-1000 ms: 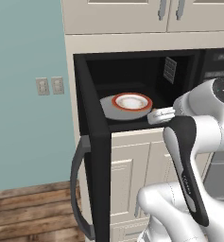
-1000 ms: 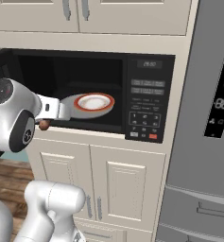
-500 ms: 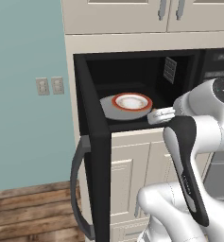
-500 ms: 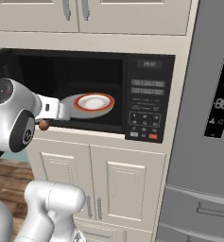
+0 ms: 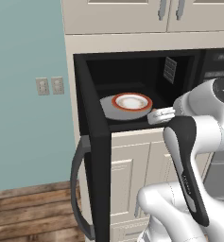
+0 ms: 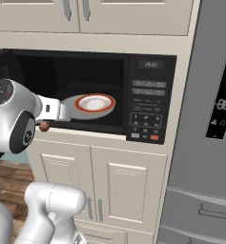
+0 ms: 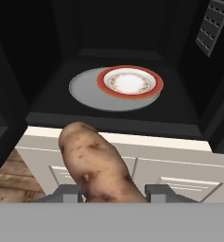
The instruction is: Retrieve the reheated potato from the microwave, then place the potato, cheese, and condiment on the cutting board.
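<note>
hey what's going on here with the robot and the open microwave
The robot's gripper is closed on the potato, holding it just outside the open microwave, in front of the cabinet below. The red-rimmed plate sits bare on the grey turntable inside, and the door hangs wide open. The potato is out; nothing is placed yet.

A grey turntable is seen lying on the floor of the open microwave, toward its middle. A white, red-rimmed plate is set on the turntable, shifted toward its right edge, with the left part of the turntable left bare.
</note>
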{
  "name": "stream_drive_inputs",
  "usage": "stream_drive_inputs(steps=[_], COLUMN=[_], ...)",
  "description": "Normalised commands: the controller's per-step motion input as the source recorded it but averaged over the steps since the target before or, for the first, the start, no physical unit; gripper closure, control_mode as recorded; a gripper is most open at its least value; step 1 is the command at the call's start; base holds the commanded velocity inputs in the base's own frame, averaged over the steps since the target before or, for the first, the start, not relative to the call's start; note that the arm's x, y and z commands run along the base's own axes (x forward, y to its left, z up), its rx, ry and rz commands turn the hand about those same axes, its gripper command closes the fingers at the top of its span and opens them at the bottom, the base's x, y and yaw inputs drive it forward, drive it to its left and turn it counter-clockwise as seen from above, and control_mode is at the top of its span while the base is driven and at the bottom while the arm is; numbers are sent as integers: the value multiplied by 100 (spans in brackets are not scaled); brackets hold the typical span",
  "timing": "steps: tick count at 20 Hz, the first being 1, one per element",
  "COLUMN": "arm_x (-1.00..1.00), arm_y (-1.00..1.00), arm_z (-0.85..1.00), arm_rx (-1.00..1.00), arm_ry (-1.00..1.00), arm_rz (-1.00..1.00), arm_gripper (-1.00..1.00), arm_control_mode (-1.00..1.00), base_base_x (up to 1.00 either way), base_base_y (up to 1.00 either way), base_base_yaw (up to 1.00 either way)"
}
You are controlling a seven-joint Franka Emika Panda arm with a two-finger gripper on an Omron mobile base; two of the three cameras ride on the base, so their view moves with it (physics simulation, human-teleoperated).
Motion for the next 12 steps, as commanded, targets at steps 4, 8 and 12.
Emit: stream_drive_inputs(steps=[4,8,12], arm_x=[0,0,0], arm_y=[0,0,0], arm_z=[0,0,0], arm_rx=[0,0,0], arm_ry=[0,0,0], arm_rz=[0,0,0], arm_gripper=[100,100,100], arm_control_mode=[100,100,100], base_base_x=[-3,-31,-63], base_base_y=[0,-2,-3], base_base_yaw=[1,0,0])
